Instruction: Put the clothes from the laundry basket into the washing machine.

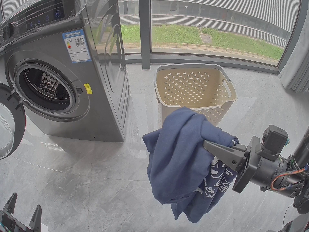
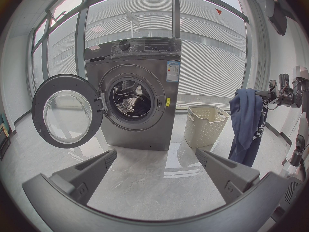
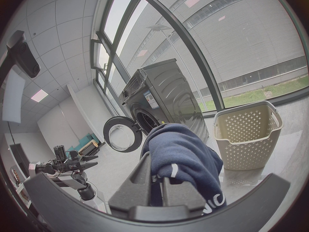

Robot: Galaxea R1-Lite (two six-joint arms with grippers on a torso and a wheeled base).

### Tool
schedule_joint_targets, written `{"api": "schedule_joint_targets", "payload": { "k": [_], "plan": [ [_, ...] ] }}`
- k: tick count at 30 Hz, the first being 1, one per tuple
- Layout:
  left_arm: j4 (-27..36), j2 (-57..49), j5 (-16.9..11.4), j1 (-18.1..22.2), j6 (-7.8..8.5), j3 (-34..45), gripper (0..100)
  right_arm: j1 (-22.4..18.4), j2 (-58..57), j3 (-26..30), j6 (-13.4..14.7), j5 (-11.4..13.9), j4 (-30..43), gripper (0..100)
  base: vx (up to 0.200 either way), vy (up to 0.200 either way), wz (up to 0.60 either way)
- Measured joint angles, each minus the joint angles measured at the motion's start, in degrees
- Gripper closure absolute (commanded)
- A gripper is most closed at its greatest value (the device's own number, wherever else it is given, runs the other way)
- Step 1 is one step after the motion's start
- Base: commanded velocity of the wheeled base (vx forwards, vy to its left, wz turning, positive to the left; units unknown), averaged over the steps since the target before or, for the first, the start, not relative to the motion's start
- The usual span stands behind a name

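Note:
My right gripper (image 1: 210, 145) is shut on a bundle of navy blue clothes (image 1: 182, 161), which hang above the floor in front of the cream laundry basket (image 1: 196, 87). The clothes (image 3: 183, 155) drape over the fingers (image 3: 180, 190) in the right wrist view. The grey washing machine (image 1: 64, 65) stands at the left with its round door (image 1: 9, 123) swung open and the drum (image 1: 48, 84) exposed. My left gripper (image 1: 22, 210) sits low at the near left, open and holding nothing; in its own view its fingers (image 2: 93, 171) stand wide apart facing the machine (image 2: 138, 103).
The basket (image 2: 206, 124) stands right of the machine, in front of floor-to-ceiling windows (image 1: 209, 20). Grey marble floor (image 1: 90, 178) stretches between me, the machine and the basket. A grey curtain (image 1: 297, 68) hangs at the far right.

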Motion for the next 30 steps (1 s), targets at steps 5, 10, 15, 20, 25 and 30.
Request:
{"api": "schedule_joint_targets", "payload": {
  "k": [5,10,15,20,25,30],
  "plan": [
    [0.05,0.00,0.00,-0.02,0.00,0.00,0,-0.22,0.46,0.01,0.00,-0.07,0.00,100,0.000,0.200,0.00],
    [-0.01,0.00,0.00,-0.05,-0.11,0.00,0,-0.39,0.94,0.00,0.06,-0.07,-0.02,100,0.000,0.200,0.00],
    [0.05,0.02,0.00,-0.02,-0.11,0.00,0,-0.50,1.11,-0.16,0.06,-0.20,0.00,100,0.000,0.200,0.00],
    [-0.01,0.00,-0.02,-0.05,-0.11,0.00,0,-0.52,1.33,-0.24,0.17,-0.20,-0.02,100,0.000,0.200,0.00],
    [0.00,0.02,0.00,-0.05,-0.11,0.00,0,-0.49,1.49,-0.24,0.17,-0.13,-0.06,100,0.000,0.200,0.00],
    [0.05,0.02,0.00,-0.02,-0.11,0.00,0,-0.61,1.62,-0.38,0.20,-0.16,-0.06,100,0.000,0.200,0.00]
  ]
}}
